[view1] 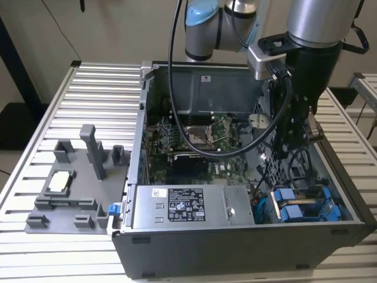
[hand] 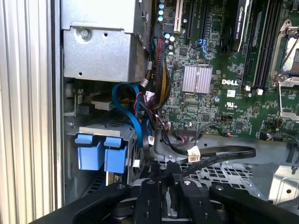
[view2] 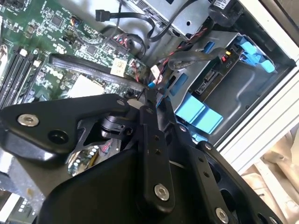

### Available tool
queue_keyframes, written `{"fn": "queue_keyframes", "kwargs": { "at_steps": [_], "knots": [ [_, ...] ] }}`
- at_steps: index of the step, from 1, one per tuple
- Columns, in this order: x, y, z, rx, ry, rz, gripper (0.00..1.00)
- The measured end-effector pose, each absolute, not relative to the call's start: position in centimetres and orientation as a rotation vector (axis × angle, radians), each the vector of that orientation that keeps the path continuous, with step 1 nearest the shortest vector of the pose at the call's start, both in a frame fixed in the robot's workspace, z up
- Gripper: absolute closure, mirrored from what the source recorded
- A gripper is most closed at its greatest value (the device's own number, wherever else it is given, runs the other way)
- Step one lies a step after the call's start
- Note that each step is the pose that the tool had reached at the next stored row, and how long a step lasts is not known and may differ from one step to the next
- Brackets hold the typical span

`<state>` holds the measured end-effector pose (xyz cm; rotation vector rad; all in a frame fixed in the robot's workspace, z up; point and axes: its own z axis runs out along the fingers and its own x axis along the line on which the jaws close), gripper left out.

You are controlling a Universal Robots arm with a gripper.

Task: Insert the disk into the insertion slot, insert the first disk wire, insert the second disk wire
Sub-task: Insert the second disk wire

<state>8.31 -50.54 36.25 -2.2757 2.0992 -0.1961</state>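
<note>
Disk (view2: 238,91) looks seated in insertion slot (view2: 183,74). Gripper (view2: 150,93) fingers slightly open near slot; black cable (hand: 224,151) lies unplugged, wires apparently pending.

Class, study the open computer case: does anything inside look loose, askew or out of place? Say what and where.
Yes. A flat black cable lies loose across the perforated metal cage, its tagged end apparently plugged into nothing. A blue cable loops untidily beside the insertion slot.
</note>
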Motion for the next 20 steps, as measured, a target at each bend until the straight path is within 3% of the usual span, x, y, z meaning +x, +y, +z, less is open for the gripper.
{"fn": "queue_keyframes", "kwargs": {
  "at_steps": [1,11,20],
  "knots": [
    [8.3,-50.5,36.2,-2.276,2.099,-0.196,0.83],
    [8.3,-50.6,36.3,-2.277,2.1,-0.198,0.84],
    [9.0,-52.5,36.2,-2.282,2.105,-0.189,0.84]
  ]
}}
